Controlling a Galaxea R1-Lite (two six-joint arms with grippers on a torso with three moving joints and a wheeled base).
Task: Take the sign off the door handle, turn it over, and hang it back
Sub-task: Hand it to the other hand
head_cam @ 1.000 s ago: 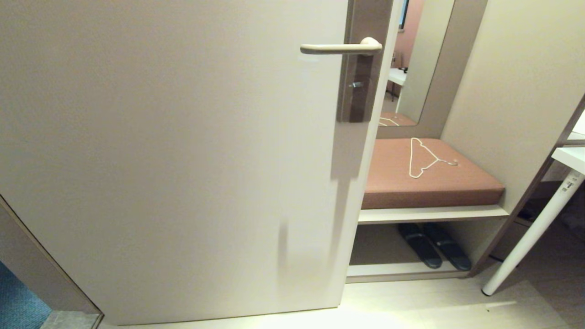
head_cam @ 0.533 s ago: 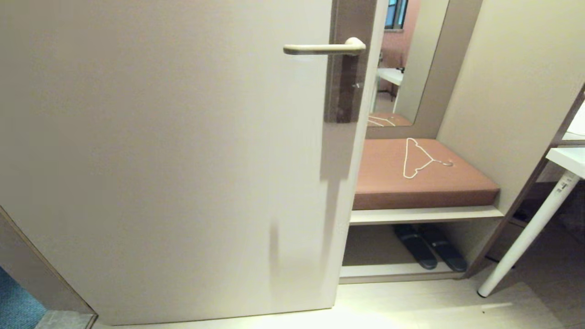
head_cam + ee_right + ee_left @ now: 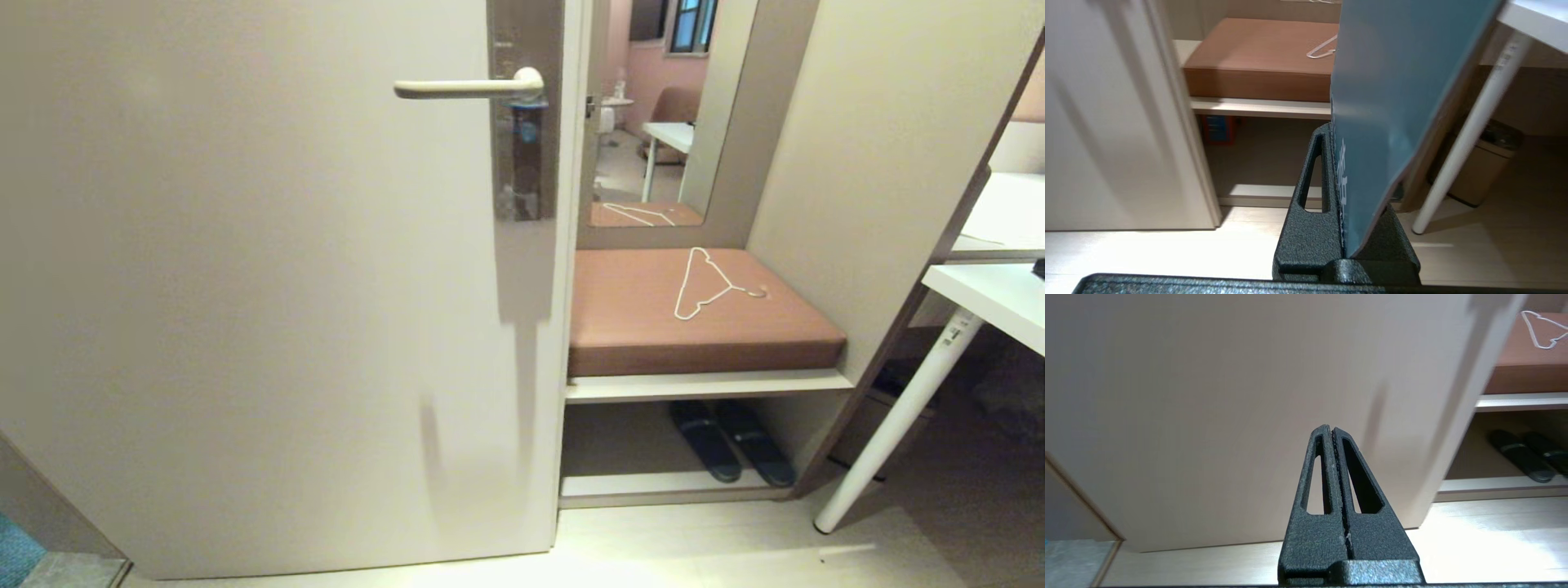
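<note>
The sign (image 3: pixel 1396 102) is off the door handle (image 3: pixel 461 87) and pinched between the jaws of the right gripper (image 3: pixel 1341 171), blue face showing, rising past the fingertips. Gripped by its lower end, its hole end seems left free for rehanging. White lettering runs along the clamped edge, too cut off to read. Beyond the gripper lie the brown cushion (image 3: pixel 1257 53) with a wire hanger (image 3: pixel 1323 49), and a white desk leg (image 3: pixel 1461 151). The left gripper (image 3: pixel 1333 435) is pressed closed on nothing, facing the door (image 3: pixel 1229 396).
</note>
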